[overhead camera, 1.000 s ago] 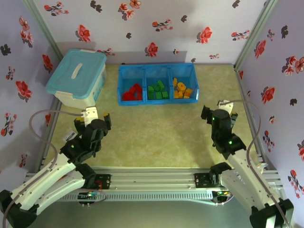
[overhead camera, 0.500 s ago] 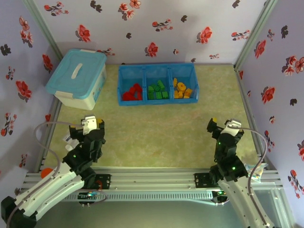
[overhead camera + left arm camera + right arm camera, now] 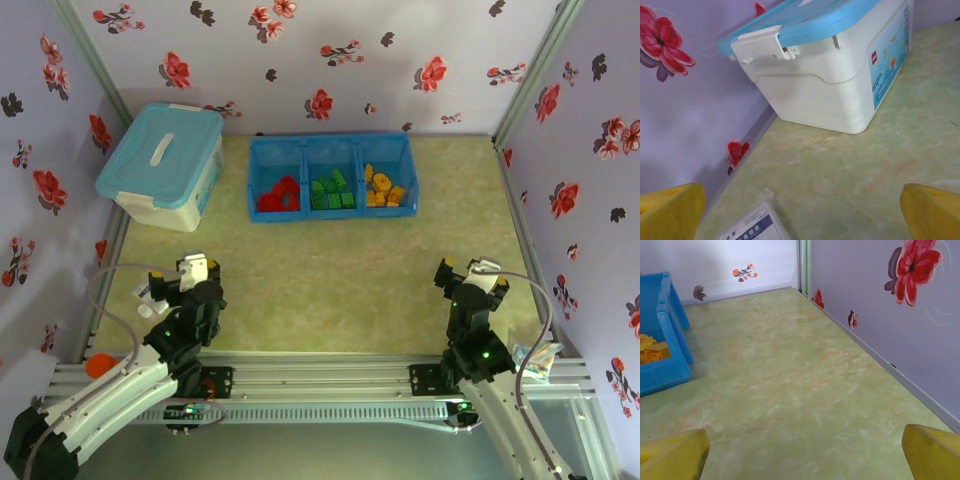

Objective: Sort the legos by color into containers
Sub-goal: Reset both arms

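Top external: L tool [image 3: 183, 275], R tool [image 3: 468, 271] wide open, empty, prob. by front edge [image 3: 320, 352].

The tray [image 3: 330, 215] stands at the far side of the table [image 3: 330, 270], about in the middle, its three compartments [image 3: 277, 158] in a row from left to right. The legos [image 3: 331, 190] lie inside, one group in each compartment. The lidded storage box [image 3: 160, 167] stands left of the tray, near it but apart, in the far left corner. The left gripper [image 3: 183, 272] is at the near left, before the box, and a small packet [image 3: 147, 292] lies just left of it. The right gripper [image 3: 467, 270] is at the near right, well apart from the tray.
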You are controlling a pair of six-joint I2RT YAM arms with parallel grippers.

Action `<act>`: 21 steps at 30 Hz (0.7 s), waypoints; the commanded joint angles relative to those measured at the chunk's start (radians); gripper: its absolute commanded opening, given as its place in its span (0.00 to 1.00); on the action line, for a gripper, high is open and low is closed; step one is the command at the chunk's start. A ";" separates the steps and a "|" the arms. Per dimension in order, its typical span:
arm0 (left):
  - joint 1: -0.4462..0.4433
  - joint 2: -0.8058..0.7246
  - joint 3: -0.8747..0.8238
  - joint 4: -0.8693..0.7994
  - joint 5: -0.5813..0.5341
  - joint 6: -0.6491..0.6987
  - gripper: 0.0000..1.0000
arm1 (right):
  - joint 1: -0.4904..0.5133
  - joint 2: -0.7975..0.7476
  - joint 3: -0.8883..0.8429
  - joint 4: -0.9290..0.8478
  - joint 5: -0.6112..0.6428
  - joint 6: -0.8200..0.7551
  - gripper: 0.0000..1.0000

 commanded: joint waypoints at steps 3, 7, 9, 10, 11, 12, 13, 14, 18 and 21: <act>0.017 -0.002 -0.018 0.089 -0.026 0.005 1.00 | 0.001 -0.011 -0.011 0.030 0.041 0.001 0.99; 0.024 0.000 -0.020 0.096 -0.026 -0.003 1.00 | 0.002 -0.013 -0.013 0.030 0.058 0.007 0.99; 0.024 -0.007 -0.022 0.094 -0.029 -0.003 1.00 | 0.002 -0.017 -0.013 0.029 0.069 0.010 0.99; 0.024 -0.011 -0.021 0.093 -0.028 -0.003 1.00 | 0.002 -0.019 -0.015 0.029 0.074 0.012 0.99; 0.025 -0.016 -0.022 0.091 -0.028 -0.003 1.00 | 0.001 -0.020 -0.016 0.032 0.080 0.012 0.99; 0.025 -0.021 -0.024 0.088 -0.028 -0.003 1.00 | 0.002 -0.020 -0.018 0.038 0.088 0.011 0.99; 0.025 -0.026 -0.025 0.086 -0.028 -0.003 1.00 | 0.001 -0.020 -0.022 0.049 0.093 0.005 0.99; 0.025 -0.032 -0.025 0.083 -0.027 -0.003 1.00 | 0.002 -0.020 -0.026 0.064 0.095 -0.005 0.99; 0.027 -0.039 -0.027 0.081 -0.009 0.000 1.00 | 0.001 -0.006 -0.046 0.133 0.090 -0.048 0.99; 0.035 -0.031 -0.038 0.128 0.007 0.029 1.00 | 0.001 0.046 -0.045 0.177 0.086 -0.055 0.99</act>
